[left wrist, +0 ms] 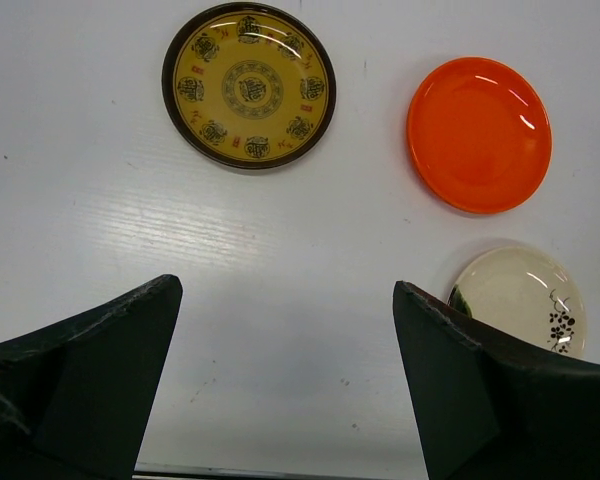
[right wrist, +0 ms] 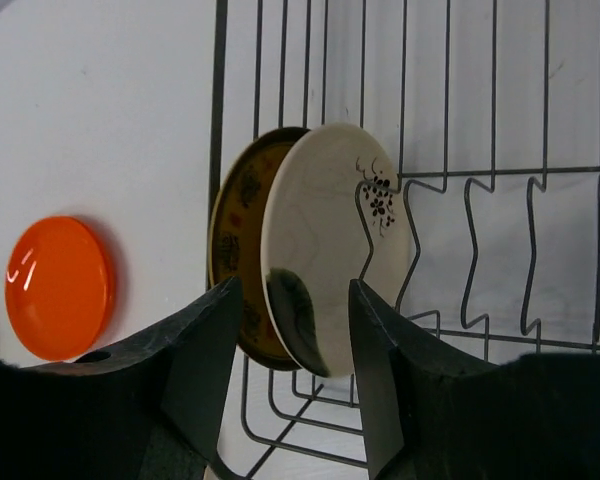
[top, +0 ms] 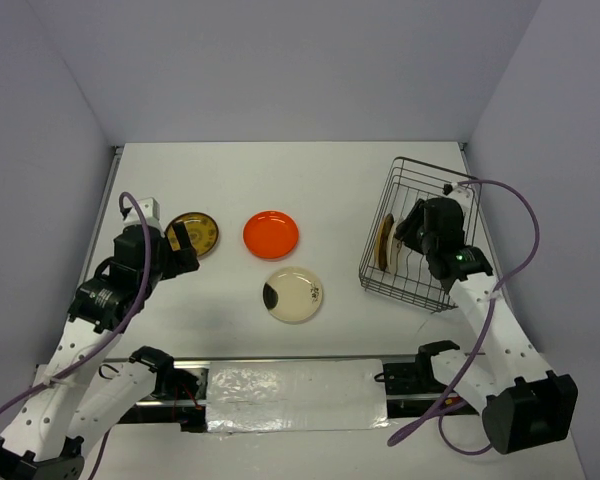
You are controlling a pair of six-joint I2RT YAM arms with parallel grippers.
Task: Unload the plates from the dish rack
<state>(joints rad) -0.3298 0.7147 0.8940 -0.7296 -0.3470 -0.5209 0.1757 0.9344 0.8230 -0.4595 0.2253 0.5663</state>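
Right claw (right wrist: 293,292) spread before the cream plate's (right wrist: 330,220) rim in dish rack (right wrist: 500,172).

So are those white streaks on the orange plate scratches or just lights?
Probably just glare. In the left wrist view, bright curved streaks sit near the rim of the orange plate. The right wrist view shows similar glints. In the top external view it is too small to tell.

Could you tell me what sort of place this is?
Probably a robot test cell, not a kitchen: a plain white table boxed in by bare pale walls, two white robot arms bolted at its edge.
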